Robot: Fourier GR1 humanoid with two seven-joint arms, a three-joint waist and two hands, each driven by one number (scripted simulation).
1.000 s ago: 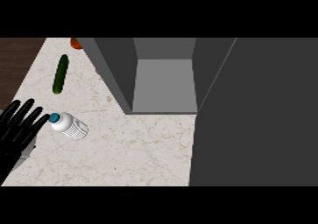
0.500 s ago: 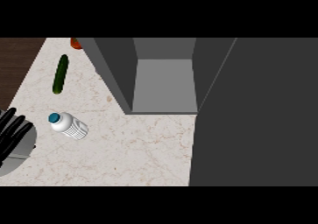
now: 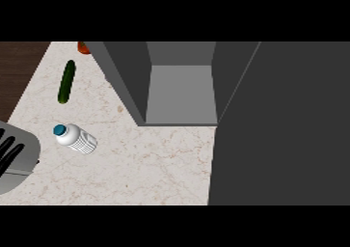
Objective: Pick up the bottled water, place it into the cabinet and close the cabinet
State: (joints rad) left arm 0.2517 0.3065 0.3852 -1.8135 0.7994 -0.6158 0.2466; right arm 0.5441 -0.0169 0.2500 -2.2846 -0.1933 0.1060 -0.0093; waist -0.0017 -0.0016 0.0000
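While the bottled water (image 3: 76, 139) stands upright on the pale stone desk (image 3: 141, 169), untouched, you have your left hand (image 3: 4, 157) at the far left edge of the view, just left of the bottle and apart from it. Its black fingers look roughly straight and spread, holding nothing, and a grey object (image 3: 17, 166) sits behind them. The bottle's blue cap (image 3: 60, 129) points up, and its ribbed white body is below it. To the right of the bottle and farther back stands the open cabinet (image 3: 177, 91), its grey interior bare in view, with the dark door (image 3: 284, 125) swung wide on the right, so the way in looks open for placing. A green cucumber (image 3: 66, 81) lies beyond the bottle, and a small red-orange thing (image 3: 83, 47) sits by the cabinet's rear corner. Compared with a second ago, your left hand has drawn back from the bottle toward the left edge, while the bottle itself has stayed where it was. Your right hand does not show.
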